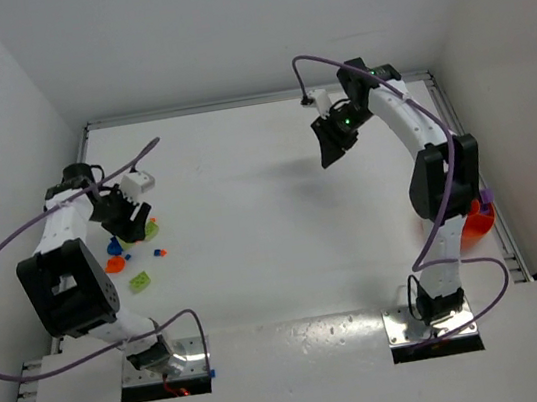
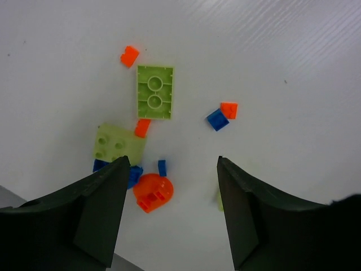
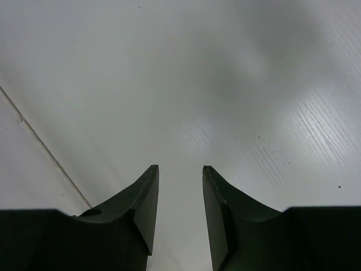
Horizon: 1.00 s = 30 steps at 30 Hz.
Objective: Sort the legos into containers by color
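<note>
Top external view first: the legos (image 1: 134, 259) are bunched up close to the left edge of the desk (image 1: 272, 221), roughly midway between its near and far edges, lying loose on the surface. The left tool (image 1: 130, 230) hangs right over that bunch.

Left wrist view gives the good look. There's a flat lime plate (image 2: 154, 92) lying underside up with two round rings showing, and a tiny orange bit (image 2: 129, 55) just off one corner. At the plate's other end a second orange bit (image 2: 142, 127) touches a studded lime brick (image 2: 117, 144). Blue bits (image 2: 134, 176) poke out along that brick's edge, partly hidden by one finger. A slim blue piece (image 2: 162, 167) sits just beside a rounded orange piece (image 2: 152, 192). Further right, a blue square (image 2: 217, 119) and an orange square (image 2: 229, 109) touch at their corners.

The left tool's jaws are spread wide with nothing pinched. The rounded orange piece lies on the desk between them, closer to one finger, and I can't tell if it's touched.

Moving right, the right tool (image 1: 331, 156) is up in the air toward the far edge. In the right wrist view its jaws have only a narrow gap between them, with nothing in it and white desk below.

Last, the orange bowl (image 1: 476, 221) sits at the right edge of the desk. It's mostly hidden behind the right arm (image 1: 437, 176), so I can't tell what's in its compartments.
</note>
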Tool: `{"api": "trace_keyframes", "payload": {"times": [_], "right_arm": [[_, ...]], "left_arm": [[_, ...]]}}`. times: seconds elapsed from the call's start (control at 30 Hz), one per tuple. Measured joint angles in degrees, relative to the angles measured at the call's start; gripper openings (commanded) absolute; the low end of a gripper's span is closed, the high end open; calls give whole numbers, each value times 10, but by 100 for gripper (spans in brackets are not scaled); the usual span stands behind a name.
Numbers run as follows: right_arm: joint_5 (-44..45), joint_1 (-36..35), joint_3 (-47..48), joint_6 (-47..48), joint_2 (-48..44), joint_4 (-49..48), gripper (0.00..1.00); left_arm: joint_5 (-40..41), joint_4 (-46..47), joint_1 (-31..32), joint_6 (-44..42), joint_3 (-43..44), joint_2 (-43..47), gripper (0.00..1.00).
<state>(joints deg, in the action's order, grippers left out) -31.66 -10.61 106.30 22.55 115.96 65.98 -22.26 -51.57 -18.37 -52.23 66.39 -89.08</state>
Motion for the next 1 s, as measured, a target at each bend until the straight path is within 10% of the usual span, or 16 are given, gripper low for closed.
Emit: {"api": "trace_keyframes", "payload": {"times": [0.43, 1.0], "right_arm": [[-1, -13, -8, -14, 4, -12, 38], [-2, -19, -8, -21, 30, -12, 36]], "left_arm": [[4, 85, 24, -57, -2, -118, 74], [37, 128, 37, -25, -2, -148, 21]]}}
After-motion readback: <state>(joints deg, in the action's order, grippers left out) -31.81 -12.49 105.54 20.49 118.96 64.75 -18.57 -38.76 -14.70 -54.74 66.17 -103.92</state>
